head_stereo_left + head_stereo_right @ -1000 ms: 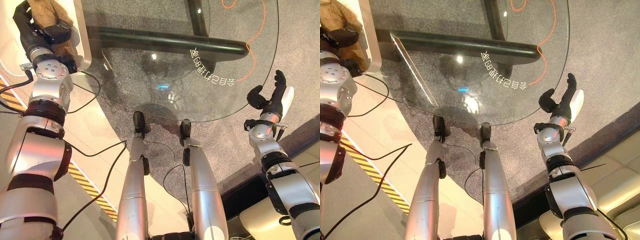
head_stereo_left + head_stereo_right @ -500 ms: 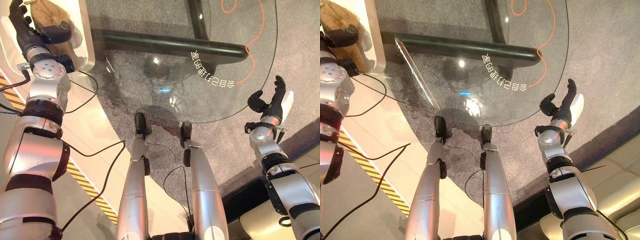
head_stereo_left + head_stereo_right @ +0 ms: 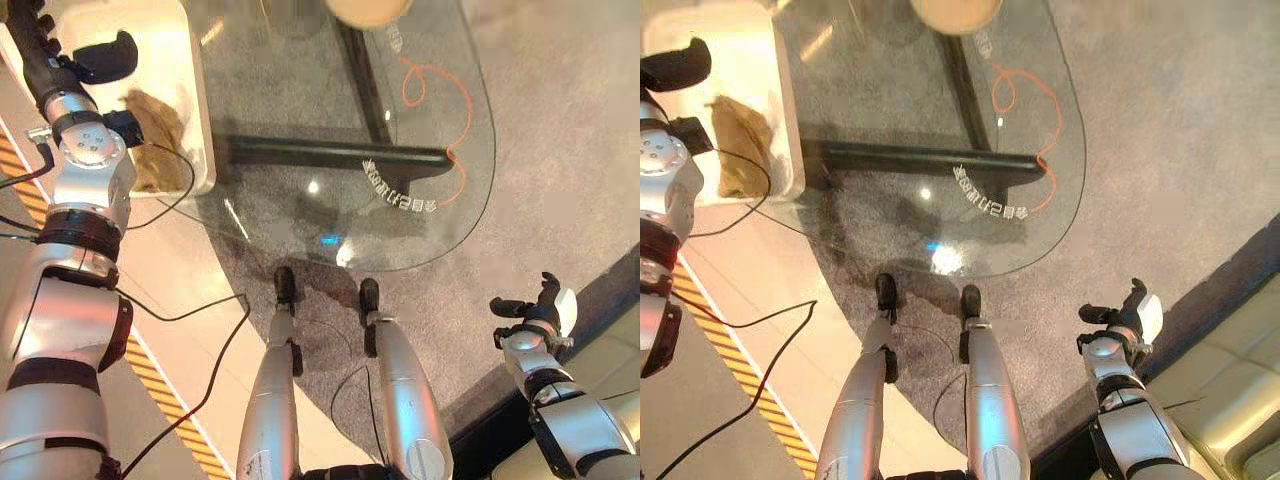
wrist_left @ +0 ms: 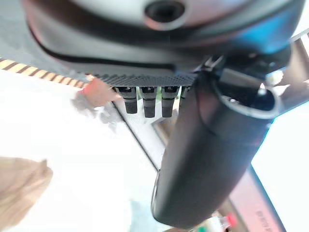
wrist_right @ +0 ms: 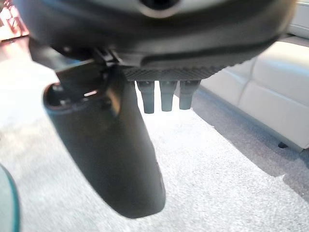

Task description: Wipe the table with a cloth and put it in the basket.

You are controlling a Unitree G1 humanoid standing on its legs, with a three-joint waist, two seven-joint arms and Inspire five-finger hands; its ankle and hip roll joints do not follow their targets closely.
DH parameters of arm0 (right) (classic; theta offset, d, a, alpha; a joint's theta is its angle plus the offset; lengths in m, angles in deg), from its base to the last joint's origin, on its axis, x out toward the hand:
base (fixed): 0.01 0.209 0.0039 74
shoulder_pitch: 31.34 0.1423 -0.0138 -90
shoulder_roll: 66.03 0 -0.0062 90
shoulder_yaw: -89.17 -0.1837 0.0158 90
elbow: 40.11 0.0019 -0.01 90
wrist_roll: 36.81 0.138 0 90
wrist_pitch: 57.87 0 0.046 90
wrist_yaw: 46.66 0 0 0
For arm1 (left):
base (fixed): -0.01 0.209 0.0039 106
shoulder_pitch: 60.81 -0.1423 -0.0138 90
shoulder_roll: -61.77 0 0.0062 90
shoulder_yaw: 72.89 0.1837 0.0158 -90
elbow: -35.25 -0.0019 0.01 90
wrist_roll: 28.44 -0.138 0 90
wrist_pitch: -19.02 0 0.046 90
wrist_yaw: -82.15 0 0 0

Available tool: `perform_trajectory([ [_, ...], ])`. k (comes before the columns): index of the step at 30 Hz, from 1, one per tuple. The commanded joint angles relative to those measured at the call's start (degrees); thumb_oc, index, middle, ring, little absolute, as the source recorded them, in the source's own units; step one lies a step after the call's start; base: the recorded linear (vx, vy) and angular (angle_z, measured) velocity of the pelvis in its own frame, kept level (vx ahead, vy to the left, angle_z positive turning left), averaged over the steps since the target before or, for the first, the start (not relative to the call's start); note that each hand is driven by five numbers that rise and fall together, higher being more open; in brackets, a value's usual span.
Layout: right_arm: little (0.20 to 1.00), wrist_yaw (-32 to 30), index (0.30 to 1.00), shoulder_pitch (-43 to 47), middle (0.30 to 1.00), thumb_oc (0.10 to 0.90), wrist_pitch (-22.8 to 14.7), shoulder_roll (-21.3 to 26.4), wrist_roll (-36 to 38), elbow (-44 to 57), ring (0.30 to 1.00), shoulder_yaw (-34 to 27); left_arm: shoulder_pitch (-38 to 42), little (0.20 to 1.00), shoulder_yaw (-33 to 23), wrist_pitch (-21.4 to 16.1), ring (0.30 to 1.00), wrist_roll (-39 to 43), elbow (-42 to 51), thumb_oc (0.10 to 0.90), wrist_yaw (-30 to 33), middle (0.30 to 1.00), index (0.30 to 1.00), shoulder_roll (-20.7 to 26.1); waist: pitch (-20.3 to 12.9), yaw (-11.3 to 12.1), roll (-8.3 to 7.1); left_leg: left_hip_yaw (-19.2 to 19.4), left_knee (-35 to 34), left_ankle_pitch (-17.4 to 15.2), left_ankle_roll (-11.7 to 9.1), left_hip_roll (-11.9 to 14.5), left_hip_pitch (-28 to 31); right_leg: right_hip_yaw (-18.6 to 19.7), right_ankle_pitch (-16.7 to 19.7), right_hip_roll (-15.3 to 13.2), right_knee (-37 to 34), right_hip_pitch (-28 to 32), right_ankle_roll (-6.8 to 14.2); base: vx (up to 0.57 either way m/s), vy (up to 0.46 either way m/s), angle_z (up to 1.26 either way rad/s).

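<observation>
At the lower right of the head views, the right hand (image 3: 535, 310) hung over the grey carpet (image 3: 560, 150), apart from the glass table (image 3: 400, 130). Its fingers stood out loosely and it held nothing; in its own wrist view the thumb (image 5: 113, 154) hung straight over carpet, with a pale sofa (image 5: 270, 96) beyond.

Further up, the round glass table filled the middle of the frame, its dark metal frame (image 3: 330, 155) showing through the top. An orange line (image 3: 445, 110) looped on the glass at its right side, and white lettering (image 3: 400, 190) ran near its edge.

At the upper left, the left hand (image 3: 55, 60) was raised above the white basket (image 3: 195, 90), fingers extended, thumb out, gripping nothing. The brown cloth (image 3: 150, 140) lay crumpled inside the basket, free of the hand; the left wrist view showed it (image 4: 21, 188) on the basket's white floor.

At the top edge, a round tan object (image 3: 368, 10) sat on the glass.
</observation>
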Motion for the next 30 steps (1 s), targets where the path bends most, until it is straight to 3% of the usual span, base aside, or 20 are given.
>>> perform_trajectory([
  [1, 0.9, 0.29, 0.9, -6.11, 0.9, 0.8, -0.88, 5.09, 1.07, -3.71, 0.9, -3.03, 1.49, 0.9, -5.7, -5.73, 0.9, 0.48, -0.11, 0.8, -1.92, 0.9, 0.9, 6.34, -7.72, 0.43, 1.6, 0.99, 1.91, -9.28, -1.74, 0.07, 5.88, 1.17, 10.24, -4.02, -19.82, 8.73, 5.53, 0.09, -0.008, -0.08],
  [4, 0.9, 1.78, 0.9, -9.18, 0.9, 0.8, -1.16, 4.9, 0.12, -4.76, 0.9, -4.34, -1.76, 0.9, -7.47, -7.06, 0.9, 2.11, -0.01, 0.8, -4.17, 0.9, 0.9, 7.38, -10.34, 0.82, 1.92, 1.24, -0.31, -8.82, -1.76, -0.04, 9.11, 0.93, 10.35, -4.5, -21.46, 12.12, 5.66, 0.09, -0.007, -0.05],
  [10, 0.9, 4.6, 0.9, -16.6, 0.9, 0.8, -1.78, 3.53, -2.05, -4.94, 0.9, -7.36, -17.15, 0.9, -16.25, -7.14, 0.9, 3.96, 1.61, 0.8, -12.26, 0.9, 0.9, 6.18, -16.51, 2.14, 2.54, 1.47, -3.85, -9.32, -1.91, -0.11, 16.46, -0.59, 9.91, -5.2, -25.72, 21.4, 6.15, 0.11, -0.041, 0.09],
  [14, 0.9, 6.0, 0.9, -20.99, 0.9, 0.8, -0.44, 0.46, -3.83, -3.77, 0.9, -8.28, -32.46, 0.9, -23.25, -3.17, 0.9, 2.08, 3.37, 0.8, -18.98, 0.9, 0.9, -0.42, -20.05, 3.22, 2.45, 0.54, -3.85, -10.06, -1.64, -0.28, 19.35, -1.95, 9.92, -5.65, -27.15, 25.81, 6.42, 0.1, -0.081, 0.25],
  [17, 0.9, 6.93, 0.9, -23.96, 0.9, 0.8, 0.31, -1.46, -5.36, -3.74, 0.9, -8.4, -44.67, 0.9, -25.76, -3.61, 0.9, -1.36, 0.75, 0.8, -23.23, 0.9, 0.9, -7.07, -22.93, 3.99, 2.19, 0.16, -3.85, -10.57, -1.35, -0.23, 21.99, -2.86, 10.18, -5.81, -28.38, 29.27, 6.68, 0.13, -0.027, 0.22],
  [23, 0.9, 11.25, 0.9, -25.9, 0.9, 0.8, 3.16, -3.36, -8.35, -5.2, 0.9, -7.3, -55.91, 0.9, -24.32, -0.7, 0.9, -13.12, -8.27, 0.8, -26.74, 0.9, 0.9, -15.9, -26.57, 5.04, 1.7, 0.38, -3.85, -11.87, -1.19, 0.52, 26.46, -3.28, 8.96, -5.49, -28.31, 33.73, 6.46, 0.14, 0.012, 0.08],
  [30, 0.9, 14.91, 0.9, -26.02, 0.9, 0.8, 5.81, -5.45, -12.17, -7.65, 0.9, -6.37, -61.19, 0.9, -21.48, 1.85, 0.9, -20.21, -17.05, 0.8, -28.6, 0.9, 0.9, -22.09, -28.09, 5.41, 1.04, 0.74, -3.85, -13.17, -1.24, 1.09, 29.56, -3.87, 8.1, -5.12, -29.17, 37.32, 6.32, 0.07, 0.014, -0.01],
])
